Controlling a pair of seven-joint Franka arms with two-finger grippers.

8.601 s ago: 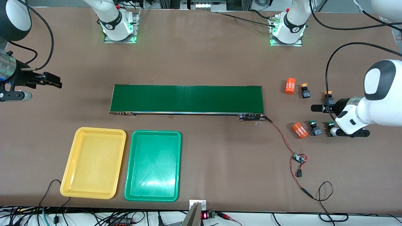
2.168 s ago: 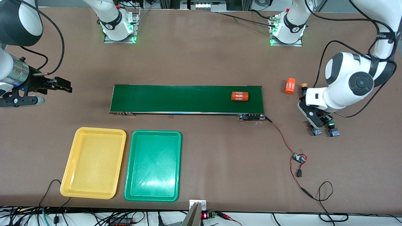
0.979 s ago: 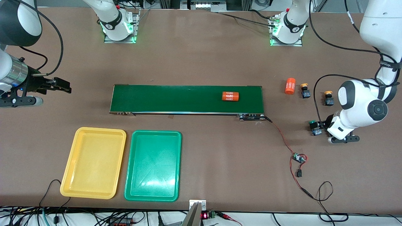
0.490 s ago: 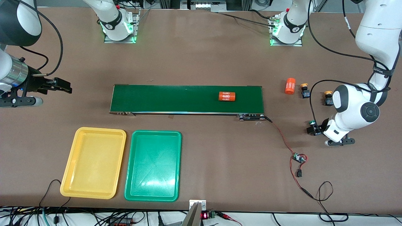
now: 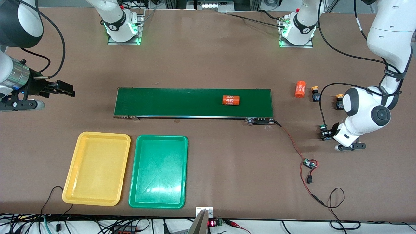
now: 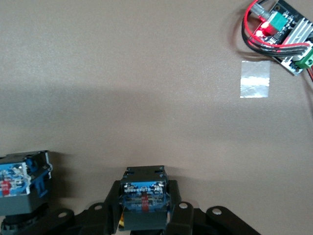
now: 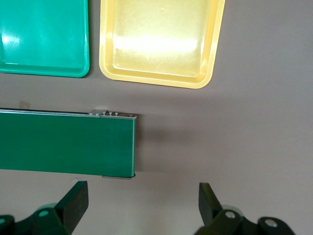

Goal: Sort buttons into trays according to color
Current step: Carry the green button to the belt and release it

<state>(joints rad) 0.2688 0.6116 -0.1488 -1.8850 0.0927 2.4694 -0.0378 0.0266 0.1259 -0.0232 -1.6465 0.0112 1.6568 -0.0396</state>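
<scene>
My left gripper (image 6: 144, 203) is down at the table near the left arm's end and shut on a button (image 6: 143, 188), whose blue-grey base faces the wrist camera. A second button (image 6: 22, 181) stands right beside it. In the front view the left gripper (image 5: 332, 132) is mostly under its own hand, with one green-capped button (image 5: 323, 131) showing at its edge. Two yellow-capped buttons (image 5: 314, 93) (image 5: 339, 101) stand farther from the front camera. The yellow tray (image 5: 96, 135) and green tray (image 5: 161, 137) lie side by side, both empty. My right gripper (image 5: 66, 91) (image 7: 142, 205) waits open over bare table.
A long dark green conveyor belt (image 5: 182, 102) crosses the middle, with an orange "4680" cylinder (image 5: 230, 100) on it. Another orange cylinder (image 5: 300, 88) lies by the yellow-capped buttons. A small circuit board (image 5: 308, 163) (image 6: 279, 24) with red wires sits nearer the front camera.
My left gripper has closed on a green-capped button. The orange cylinder has ridden along the belt toward the right arm's end. The right arm has stayed put.
</scene>
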